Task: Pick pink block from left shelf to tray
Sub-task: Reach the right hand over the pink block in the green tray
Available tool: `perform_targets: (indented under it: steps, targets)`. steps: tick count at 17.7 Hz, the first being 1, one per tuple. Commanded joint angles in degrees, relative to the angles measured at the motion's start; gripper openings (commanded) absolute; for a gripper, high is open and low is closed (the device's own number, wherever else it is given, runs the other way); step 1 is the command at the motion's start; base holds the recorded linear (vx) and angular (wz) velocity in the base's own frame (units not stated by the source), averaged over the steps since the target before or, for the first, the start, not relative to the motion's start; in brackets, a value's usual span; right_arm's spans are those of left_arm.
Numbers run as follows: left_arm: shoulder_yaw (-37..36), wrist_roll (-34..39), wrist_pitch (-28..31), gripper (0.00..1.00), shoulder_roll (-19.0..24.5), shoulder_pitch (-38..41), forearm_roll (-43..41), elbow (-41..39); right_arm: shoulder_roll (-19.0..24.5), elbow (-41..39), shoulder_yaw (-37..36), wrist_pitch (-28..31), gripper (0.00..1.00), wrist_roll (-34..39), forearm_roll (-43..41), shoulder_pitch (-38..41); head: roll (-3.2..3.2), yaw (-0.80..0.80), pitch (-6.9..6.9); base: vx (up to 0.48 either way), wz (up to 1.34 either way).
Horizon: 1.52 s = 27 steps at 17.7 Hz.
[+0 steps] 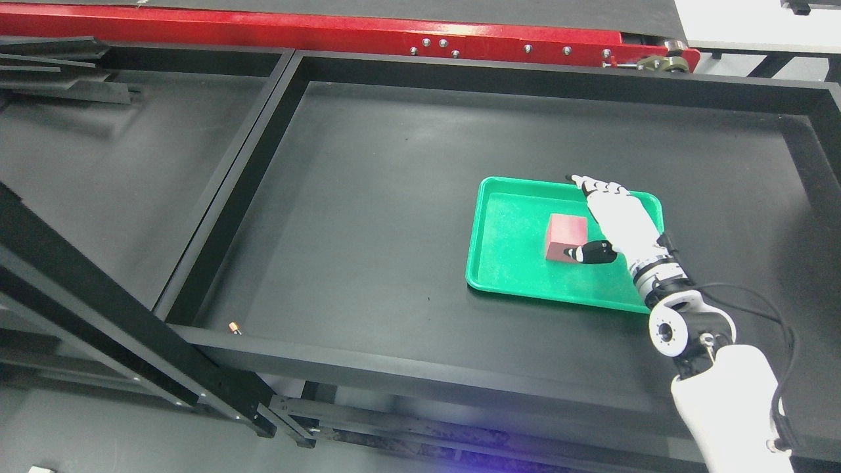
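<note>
A pink block [566,236] rests inside the green tray [509,253] on the black table. My right hand [591,220] hovers over the tray just right of the block, fingers stretched out toward the tray's far rim and the dark thumb tip beside the block's near right corner. The fingers are not closed around the block. The white right forearm comes in from the lower right. My left arm is out of view.
The tray lies in a large black bin with raised walls [276,341]. A second black compartment [131,164] lies to the left. A red beam [328,29] runs along the back. A small brass bit [232,326] sits on the front rim.
</note>
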Motion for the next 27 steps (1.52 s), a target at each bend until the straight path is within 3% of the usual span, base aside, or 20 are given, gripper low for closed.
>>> perform_targets:
  steps: [1,20,27]
  targets:
    - [0.0,0.0,0.0,1.0,1.0,0.0,0.0,-1.0,-0.4,4.9,2.4,-0.1,0.95,0.6,1.0,-3.9,0.0,0.0,0.0,0.061,0.0]
    - [0.0,0.0,0.0,1.0,1.0,0.0,0.0,-1.0,1.9,11.3,3.9,0.4,0.93,0.4,1.2,-8.2,0.0,0.0,0.0,0.039,0.0]
    - [0.0,0.0,0.0,1.0,1.0,0.0,0.0,-1.0,1.9,11.3,3.6,0.3,0.58,0.1,1.1,-7.5,0.0,0.0,0.0,0.018,0.0]
